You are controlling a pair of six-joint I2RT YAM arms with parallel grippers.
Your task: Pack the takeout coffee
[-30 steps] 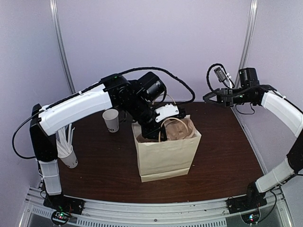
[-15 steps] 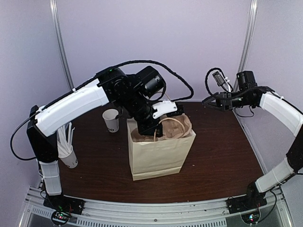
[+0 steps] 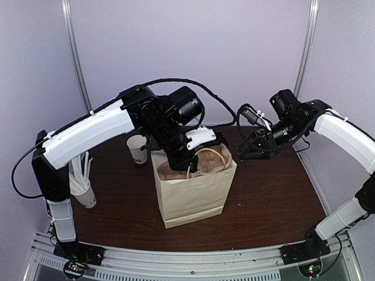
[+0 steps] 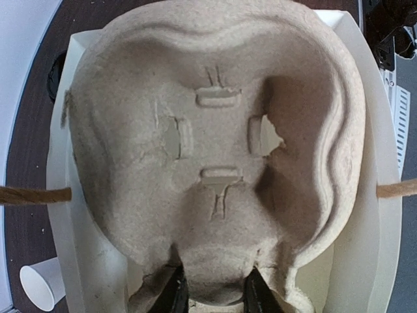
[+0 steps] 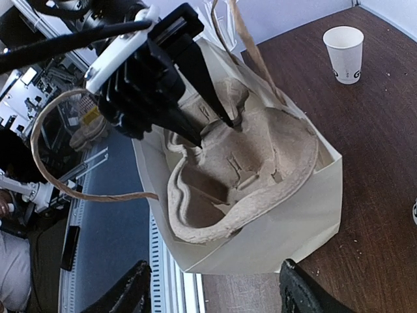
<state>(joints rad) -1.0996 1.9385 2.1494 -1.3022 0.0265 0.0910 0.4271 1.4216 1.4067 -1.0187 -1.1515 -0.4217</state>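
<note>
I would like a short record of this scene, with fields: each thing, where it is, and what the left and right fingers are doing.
bag: upright, open at the top
carrier: in the bag's mouth, partly above the rim
left fingers: shut on the carrier's edge
right fingers: open, holding nothing, to the right of the bag and clear of it
cup: upright outside the bag, no lid on it
straw cup: far left, apart from the bag
task state: cup not yet packed

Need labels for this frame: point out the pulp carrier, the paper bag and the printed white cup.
pulp carrier [image 4: 215,150]: left wrist view, its central floor.
paper bag [image 3: 190,196]: top external view, its front face.
printed white cup [image 5: 344,55]: right wrist view, its side wall.
</note>
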